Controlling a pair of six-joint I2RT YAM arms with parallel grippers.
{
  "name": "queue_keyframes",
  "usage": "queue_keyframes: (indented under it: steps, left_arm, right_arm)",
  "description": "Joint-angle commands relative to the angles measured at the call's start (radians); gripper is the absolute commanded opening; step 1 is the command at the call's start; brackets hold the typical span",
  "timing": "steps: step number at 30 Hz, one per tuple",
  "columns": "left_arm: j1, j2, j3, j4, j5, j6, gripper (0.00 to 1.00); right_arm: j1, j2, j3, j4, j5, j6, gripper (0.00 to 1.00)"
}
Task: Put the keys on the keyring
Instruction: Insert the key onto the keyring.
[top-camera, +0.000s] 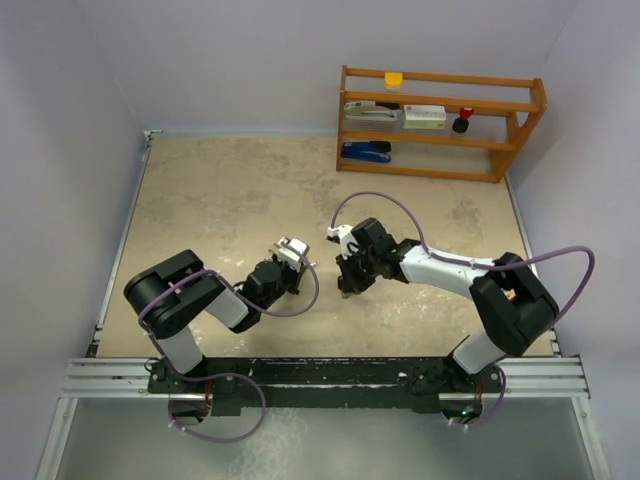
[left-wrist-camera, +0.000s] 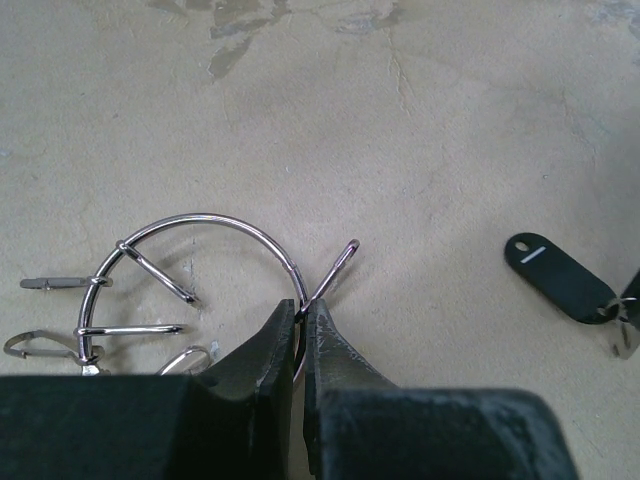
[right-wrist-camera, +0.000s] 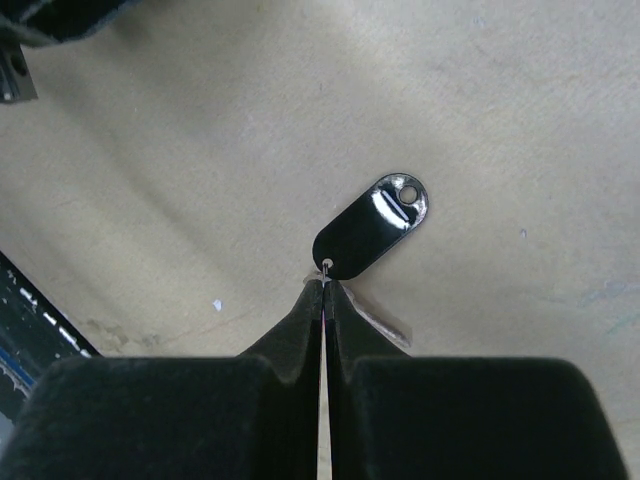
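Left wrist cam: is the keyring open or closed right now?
Open. The keyring has its free end jutting up away from the loop, right beside where the left gripper pinches the wire.

One thin round silver wire keyring (left-wrist-camera: 215, 220) is pinched in the left jaws. Five small silver wire clips (left-wrist-camera: 158, 272) hang along it to the left of those jaws, the lowest partly hidden behind them. One glossy black oval plastic tag (right-wrist-camera: 370, 228) with one hole stands at the tips of the right jaws, on one tiny silver loop (right-wrist-camera: 326, 266).

Two robot arms, the left arm (top-camera: 190, 295) and the right arm (top-camera: 450, 270), stand over one beige worktop (top-camera: 220, 190).

Far beyond the right jaws is one orange wooden rack (top-camera: 440, 80). It carries five small items:
- one yellow piece (top-camera: 394, 79)
- one grey-white stapler (top-camera: 368, 112)
- one white box (top-camera: 424, 116)
- one red-and-black piece (top-camera: 462, 120)
- one blue stapler (top-camera: 365, 151)
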Motion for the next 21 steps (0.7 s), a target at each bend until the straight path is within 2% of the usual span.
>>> queue_keyframes:
  steps: [1, 21]
  left_arm:
    - [-0.008, 0.01, -0.008, 0.089, 0.045, -0.002, 0.0]
    - [-0.023, 0.067, 0.021, 0.092, 0.072, 0.029, 0.0]
  right_arm:
    - [0.004, 0.035, 0.06, 0.085, -0.043, -0.036, 0.0]
    - [0.004, 0.19, 0.169, 0.202, -0.116, -0.02, 0.0]
